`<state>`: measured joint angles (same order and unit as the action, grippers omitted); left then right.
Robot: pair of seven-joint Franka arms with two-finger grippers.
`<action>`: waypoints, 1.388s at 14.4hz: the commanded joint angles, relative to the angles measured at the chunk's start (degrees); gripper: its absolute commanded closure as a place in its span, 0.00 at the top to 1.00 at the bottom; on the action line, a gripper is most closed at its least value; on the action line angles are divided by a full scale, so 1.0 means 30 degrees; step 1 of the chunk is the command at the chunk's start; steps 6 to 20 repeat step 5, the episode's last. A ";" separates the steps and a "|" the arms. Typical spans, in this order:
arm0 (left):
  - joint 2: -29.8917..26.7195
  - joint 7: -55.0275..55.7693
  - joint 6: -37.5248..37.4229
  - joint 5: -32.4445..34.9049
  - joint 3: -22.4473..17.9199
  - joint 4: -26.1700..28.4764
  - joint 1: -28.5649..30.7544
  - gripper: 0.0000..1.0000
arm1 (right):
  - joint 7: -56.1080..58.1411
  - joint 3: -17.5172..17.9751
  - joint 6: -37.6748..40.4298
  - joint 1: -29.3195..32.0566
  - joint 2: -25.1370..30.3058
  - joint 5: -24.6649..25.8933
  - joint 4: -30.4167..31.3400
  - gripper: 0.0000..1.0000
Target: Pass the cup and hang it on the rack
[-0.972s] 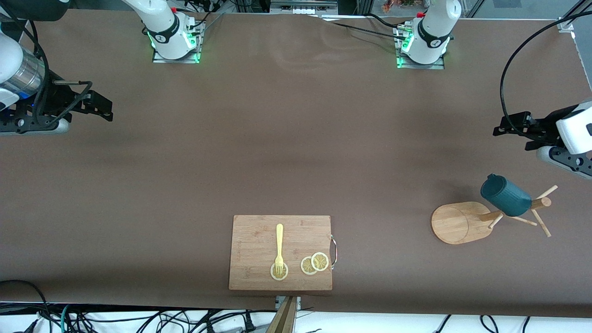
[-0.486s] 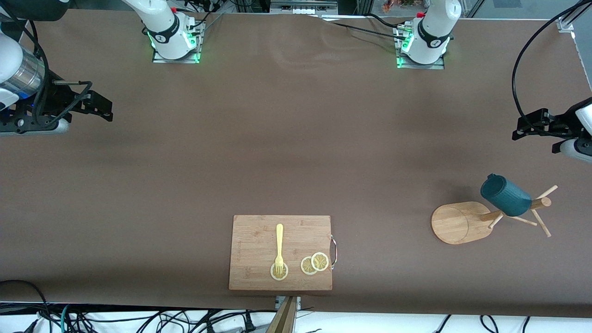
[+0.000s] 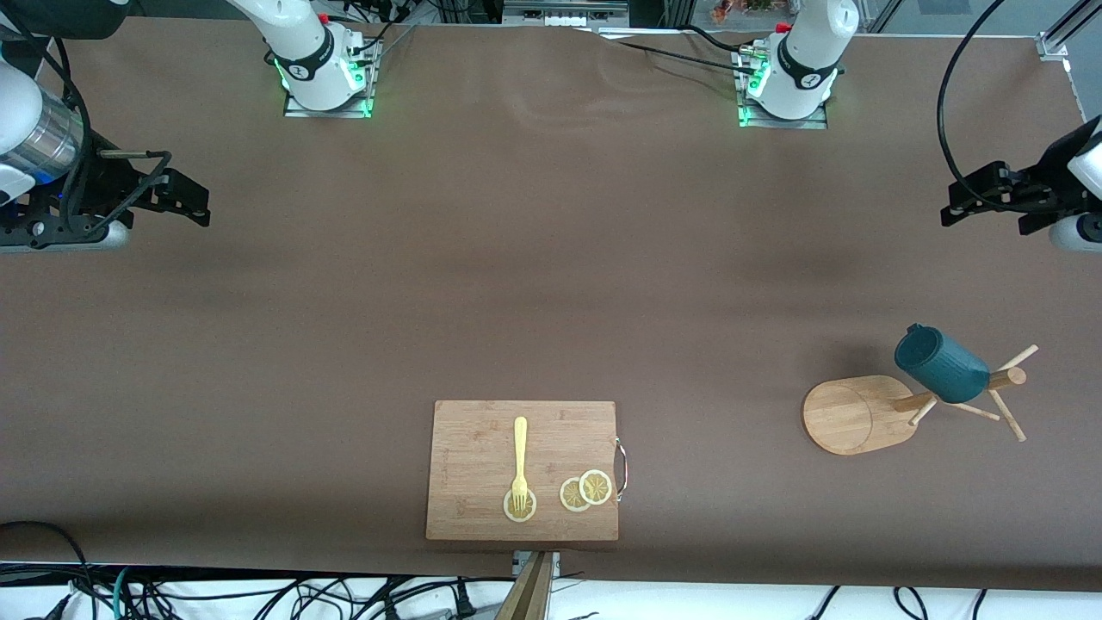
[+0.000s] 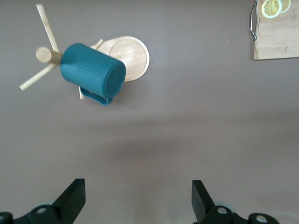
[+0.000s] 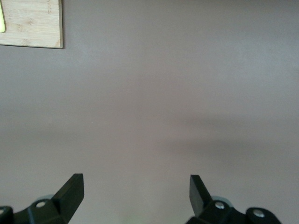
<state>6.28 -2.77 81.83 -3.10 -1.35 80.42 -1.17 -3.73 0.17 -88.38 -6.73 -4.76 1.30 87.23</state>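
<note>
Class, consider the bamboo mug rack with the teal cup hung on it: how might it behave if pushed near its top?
The rack would probably tip rather than slide: tall post, thin pegs, small round base. The cup hanging high to one side likely makes it top-heavy. It may swing or slip off its peg.

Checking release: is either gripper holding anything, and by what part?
Nothing held. Left gripper and right gripper are open and empty; the cup hangs on the rack.

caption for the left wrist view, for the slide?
Open left gripper over bare table, cup hung on the rack.
</note>
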 commanded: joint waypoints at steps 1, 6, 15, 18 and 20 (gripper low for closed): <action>-0.0630 0.0221 0.0116 0.0683 -0.0106 0.1115 -0.0255 1.00 | 0.0249 0.0176 0.0045 0.0191 -0.0024 0.0093 -0.0248 1.00; 0.0162 0.0221 -0.0148 0.0683 -0.0047 0.0471 -0.0226 1.00 | 0.0249 0.0176 0.0044 0.0191 -0.0024 0.0122 -0.0248 1.00; 0.0162 0.0221 -0.0148 0.0683 -0.0047 0.0471 -0.0226 1.00 | 0.0249 0.0176 0.0044 0.0191 -0.0024 0.0122 -0.0248 1.00; 0.0162 0.0221 -0.0148 0.0683 -0.0047 0.0471 -0.0226 1.00 | 0.0249 0.0176 0.0044 0.0191 -0.0024 0.0122 -0.0248 1.00; 0.0162 0.0221 -0.0148 0.0683 -0.0047 0.0471 -0.0226 1.00 | 0.0249 0.0176 0.0044 0.0191 -0.0024 0.0122 -0.0248 1.00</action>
